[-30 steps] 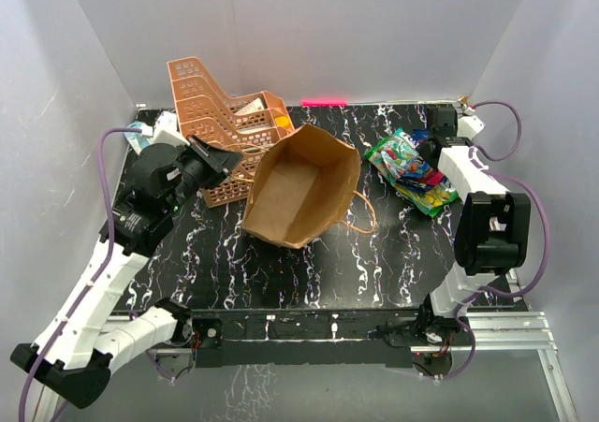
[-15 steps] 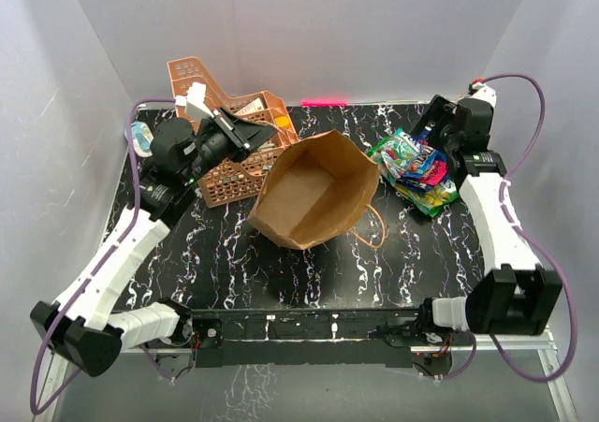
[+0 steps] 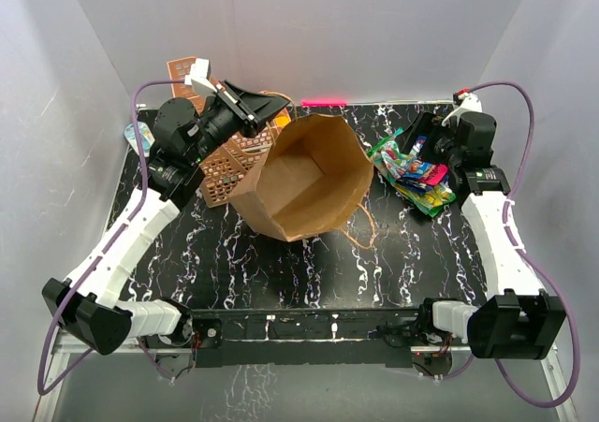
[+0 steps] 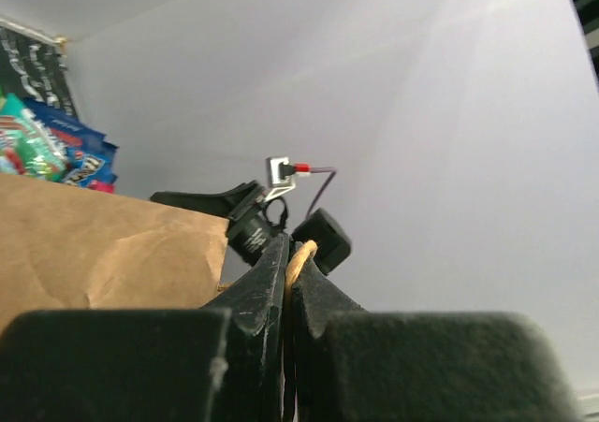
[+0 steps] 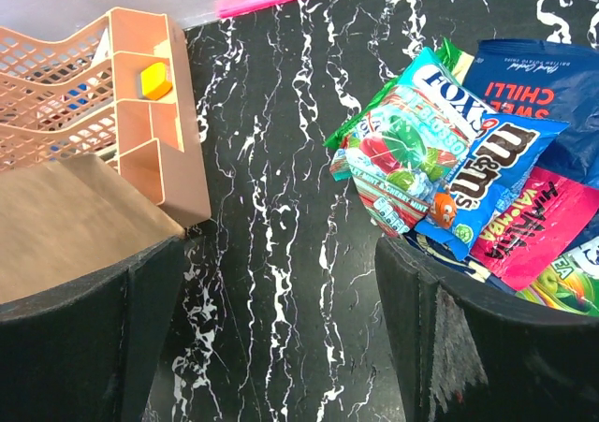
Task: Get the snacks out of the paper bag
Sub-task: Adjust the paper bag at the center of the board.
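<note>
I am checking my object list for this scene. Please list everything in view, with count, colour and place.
bag: one, brown, table centre, tilted, no snack seen inside
handle: one, tan, pinched in the left fingers
loose handle: one, tan, at the bag's near right rim
snacks: at least five, green, blue, pink, yellow, heaped right of the bag
rack: one, orange, back left
block: one, yellow, in the rack
tape: one strip, pink, table's back edge
table: one, black with white veins
cables: two, purple, one on each arm
left fingers: black, shut on the handle, above the rack
right fingers: black, open, beside the snacks
</note>
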{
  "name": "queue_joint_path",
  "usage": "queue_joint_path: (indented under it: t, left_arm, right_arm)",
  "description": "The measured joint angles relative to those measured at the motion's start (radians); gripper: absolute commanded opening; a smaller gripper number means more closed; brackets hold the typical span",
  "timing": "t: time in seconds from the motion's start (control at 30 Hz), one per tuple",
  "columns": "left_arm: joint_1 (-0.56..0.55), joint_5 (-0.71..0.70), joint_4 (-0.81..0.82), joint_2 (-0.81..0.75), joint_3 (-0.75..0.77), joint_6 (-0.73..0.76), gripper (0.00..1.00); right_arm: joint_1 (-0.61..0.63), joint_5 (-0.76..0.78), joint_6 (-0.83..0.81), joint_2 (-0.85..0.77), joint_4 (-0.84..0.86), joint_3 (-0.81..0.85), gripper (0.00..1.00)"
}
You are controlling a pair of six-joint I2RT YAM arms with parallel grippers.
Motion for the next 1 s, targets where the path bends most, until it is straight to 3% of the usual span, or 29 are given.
queue_joint_path:
  t: [0.27,0.73,0.83,1.0]
  left_arm:
    - [-0.064,-0.01,0.051,0.025,0.048,-0.095,0.0]
    - [-0.305,-0.099,0.085,0.099,0.026,-0.164,0.0]
    - [-0.311,-0.121,0.1,0.065,-0.037,-0.164,0.0]
    - [-0.306,-0.218,0.042,-0.103,-0.273,-0.177,0.0]
  right_arm:
    - [0.0,-0.009,-0.005,-0.038,0.01,-0.014,0.86]
    - [0.0,0.054,-0.006,-0.071,-0.024,-0.057,0.89]
    - [0.0,0.08,-0.006,-0.073,-0.062,-0.039,0.89]
    - [0.0,0.062,-0.006,-0.078,-0.089,-0.013,0.88]
